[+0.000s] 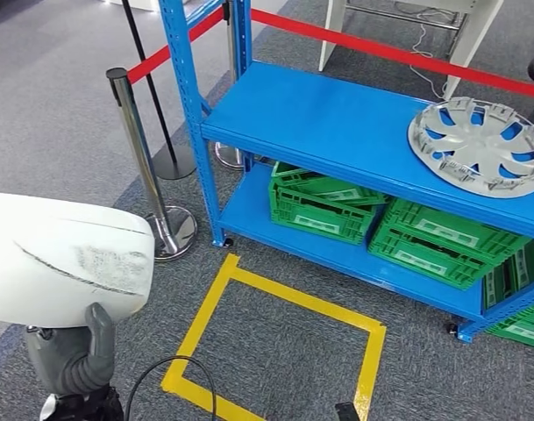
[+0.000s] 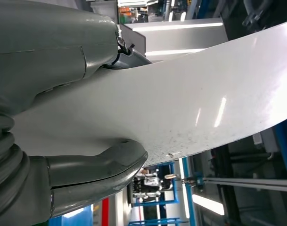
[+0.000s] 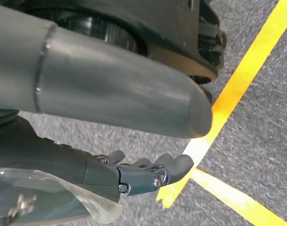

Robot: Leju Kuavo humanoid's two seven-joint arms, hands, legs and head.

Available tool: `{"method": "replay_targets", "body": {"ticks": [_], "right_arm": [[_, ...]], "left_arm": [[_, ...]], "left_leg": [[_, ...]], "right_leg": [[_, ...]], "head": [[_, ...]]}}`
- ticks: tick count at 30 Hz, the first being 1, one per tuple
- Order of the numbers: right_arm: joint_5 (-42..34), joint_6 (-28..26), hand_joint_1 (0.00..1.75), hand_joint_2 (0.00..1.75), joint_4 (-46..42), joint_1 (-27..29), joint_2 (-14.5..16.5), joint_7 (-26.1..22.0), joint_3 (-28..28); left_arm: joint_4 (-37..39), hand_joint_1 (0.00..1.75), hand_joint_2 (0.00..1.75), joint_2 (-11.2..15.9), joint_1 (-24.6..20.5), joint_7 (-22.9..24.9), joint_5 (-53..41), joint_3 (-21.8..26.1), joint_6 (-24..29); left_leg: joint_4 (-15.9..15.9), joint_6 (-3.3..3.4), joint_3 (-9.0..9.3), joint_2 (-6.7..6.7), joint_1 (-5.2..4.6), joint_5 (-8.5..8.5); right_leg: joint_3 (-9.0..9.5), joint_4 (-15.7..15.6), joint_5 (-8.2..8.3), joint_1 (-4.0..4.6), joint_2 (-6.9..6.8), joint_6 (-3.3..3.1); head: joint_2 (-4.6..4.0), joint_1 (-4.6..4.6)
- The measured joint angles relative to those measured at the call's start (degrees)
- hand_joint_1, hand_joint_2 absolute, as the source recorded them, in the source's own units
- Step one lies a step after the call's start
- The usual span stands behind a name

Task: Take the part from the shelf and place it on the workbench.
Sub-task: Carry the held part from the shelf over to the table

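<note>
My left hand [image 1: 79, 351] grips a large white curved part [image 1: 65, 259] with a scuffed grey patch, low at the left of the head view. In the left wrist view the part's glossy white surface [image 2: 192, 103] is clamped between the thick grey thumb [image 2: 99, 167] and the fingers on its other face. The part is away from the blue shelf [image 1: 330, 123], which stands ahead and to the right. My right hand [image 3: 142, 174] hangs over the grey carpet, its fingers [image 3: 170, 167] stretched out and apart from the thumb, with nothing in it.
A silver hubcap [image 1: 479, 145] lies on the shelf's upper level and green crates [image 1: 323, 206] sit below. A yellow tape square [image 1: 284, 298] marks the floor before the shelf. Chrome stanchions [image 1: 141, 153] with a red belt stand left of it. A black cable [image 1: 165, 377] loops near my feet.
</note>
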Motion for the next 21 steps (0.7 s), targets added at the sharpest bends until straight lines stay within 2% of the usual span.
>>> {"method": "replay_targets", "body": {"ticks": [1, 3, 4, 5, 6, 8, 10, 11, 13, 15, 16, 18, 19, 20, 21], "right_arm": [[-0.32, 0.15, 0.00, 0.00, 0.00, -0.01, 0.00, -0.12, -0.20], [-0.61, 0.31, 0.00, 0.00, 0.00, 0.04, 0.00, -0.20, -0.60], [-0.63, 0.31, 0.00, 0.00, 0.00, 0.10, 0.00, -0.20, -0.73], [-0.63, 0.30, 0.00, 0.00, 0.00, 0.15, 0.00, -0.19, -0.83], [-0.63, 0.30, 0.00, 0.00, 0.00, 0.18, 0.00, -0.17, -0.89], [-0.63, 0.50, 0.00, 0.00, 0.00, 0.12, 0.00, -0.14, -0.92], [-0.61, 0.89, 0.00, 0.00, 0.00, 0.00, 0.00, 0.01, -0.93], [-0.55, 1.08, 0.00, 0.00, 0.00, -0.04, 0.00, 0.18, -0.93], [-0.31, 1.46, 0.00, 0.00, 0.00, 0.00, 0.01, 0.56, -0.93], [-0.01, 1.95, 0.00, 0.00, 0.00, 0.07, 0.03, 0.82, -0.95], [0.20, 2.11, 0.00, 0.00, 0.00, 0.06, 0.04, 0.93, -0.95], [0.79, 2.07, 0.00, 0.00, 0.00, 0.01, 0.04, 1.22, -0.91], [1.07, 1.98, 0.00, 0.00, 0.00, 0.02, 0.04, 1.36, -0.89], [1.26, 1.93, 0.00, 0.00, 0.00, 0.03, 0.04, 1.47, -0.87], [1.36, 1.93, 0.00, 0.00, 0.00, 0.03, 0.04, 1.51, -0.86]], "left_arm": [[-0.12, 1.75, 1.75, -0.02, 0.02, 0.00, 0.02, -0.01, 0.00], [-0.21, 1.75, 1.75, -0.03, 0.10, 0.00, 0.06, -0.03, -0.03], [-0.21, 1.75, 1.75, -0.03, 0.16, 0.00, 0.08, -0.04, -0.05], [-0.21, 1.75, 1.75, -0.02, 0.20, 0.00, 0.10, -0.04, -0.07], [-0.21, 1.75, 1.75, -0.02, 0.23, 0.00, 0.12, -0.04, -0.08], [-0.23, 1.75, 1.75, -0.03, 0.25, 0.00, 0.14, -0.04, -0.04], [-0.46, 1.75, 1.75, -0.08, 0.22, 0.00, 0.55, -0.03, 0.21], [-0.66, 1.75, 1.75, -0.15, 0.21, 0.00, 0.99, -0.01, 0.34], [-1.09, 1.75, 1.75, -0.40, 0.17, 0.00, 1.95, 0.03, 0.38], [-1.41, 1.75, 1.75, -0.58, 0.10, 0.00, 2.39, 0.08, -0.07], [-1.53, 1.75, 1.75, -0.62, 0.05, 0.00, 2.43, 0.11, -0.42], [-1.61, 1.75, 1.75, -0.63, 0.01, 0.00, 2.34, 0.17, -1.12], [-1.61, 1.75, 1.75, -0.63, 0.04, 0.00, 2.30, 0.22, -1.35], [-1.61, 1.75, 1.75, -0.64, 0.05, 0.00, 2.28, 0.27, -1.54], [-1.61, 1.75, 1.75, -0.66, 0.05, 0.00, 2.25, 0.32, -1.71]], "left_leg": [[-0.16, 0.38, -0.05, 0.04, 0.03, 0.15], [-0.14, 0.78, -0.27, 0.08, -0.19, 0.23], [-0.13, 0.83, -0.33, 0.08, -0.31, 0.25], [-0.10, 0.85, -0.35, 0.07, -0.39, 0.27], [-0.05, 0.85, -0.35, 0.04, -0.44, 0.26], [0.20, 0.73, -0.34, -0.01, -0.47, 0.19], [0.72, 0.27, -0.62, -0.03, -0.68, 0.03], [0.87, -0.04, -0.78, -0.03, -0.75, 0.05], [0.93, -0.64, -0.97, -0.03, -0.74, 0.19], [2.24, -1.23, -1.47, -0.01, -0.61, -0.86], [4.41, -1.55, -2.35, 0.00, -0.54, -2.28], [11.61, -2.08, -5.36, 0.03, -0.40, -5.98], [14.90, -2.23, -6.76, 0.03, -0.35, -7.21], [16.64, -2.31, -7.48, 0.05, -0.31, -7.46], [16.15, -2.31, -7.18, 0.11, -0.27, -6.57]], "right_leg": [[-1.39, 2.73, -1.60, -0.04, 0.19, 0.13], [-5.26, 10.68, -5.19, -0.02, 0.47, 0.25], [-6.88, 13.91, -6.12, -0.02, 0.51, 0.31], [-7.57, 15.11, -5.89, -0.01, 0.52, 0.31], [-7.18, 14.04, -4.60, -0.01, 0.53, 0.26], [-3.76, 6.62, -0.55, 0.01, 0.54, -0.04], [-0.69, 0.37, 1.44, 0.11, 0.62, -0.41], [-0.17, -0.63, 1.47, 0.21, 0.67, -0.60], [-0.11, -0.72, 1.61, 0.28, 0.68, -1.10], [-0.08, -0.95, 1.92, 0.09, 0.42, -1.72], [-0.05, -1.08, 2.04, -0.03, 0.19, -1.99], [-0.06, -1.07, 2.08, -0.03, -0.40, -2.24], [-0.07, -1.06, 2.07, -0.02, -0.78, -2.27], [-0.07, -1.05, 2.05, -0.01, -1.20, -2.28], [-0.04, -1.04, 2.03, -0.01, -1.66, -2.27]], "head": [[0.00, 0.09], [0.00, 0.24], [0.00, 0.26], [0.00, 0.27], [0.00, 0.30], [0.00, 0.31], [0.00, 0.29], [0.00, 0.27], [0.00, 0.27], [0.00, 0.13], [0.00, 0.03], [0.00, -0.16], [0.00, -0.16], [0.00, -0.16], [0.00, -0.16]]}}
